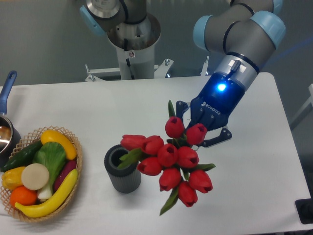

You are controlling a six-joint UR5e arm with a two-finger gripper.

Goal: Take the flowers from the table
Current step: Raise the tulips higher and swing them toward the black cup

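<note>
Tilting arm, tool (199,133) clamped on flowers (171,161) above table (146,107).

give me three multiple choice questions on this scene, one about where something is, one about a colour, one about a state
1. Where is the basket of fruit and vegetables?
A. near the table's left edge
B. at the far right corner
C. under the gripper

2. What colour are the flowers' blooms?
A. yellow
B. red
C. white

3. What is the state of the flowers?
A. lying flat on the table
B. standing in the dark cylinder
C. held by the gripper, blooms pointing toward the camera

Answers:
1. A, the basket sits at the left edge, beside a blue-handled pot.
2. B, every bloom is red, with green leaves.
3. C, the bunch hangs from the gripper, and its leftmost blooms overlap the cylinder's mouth in this view without being in it.
</note>
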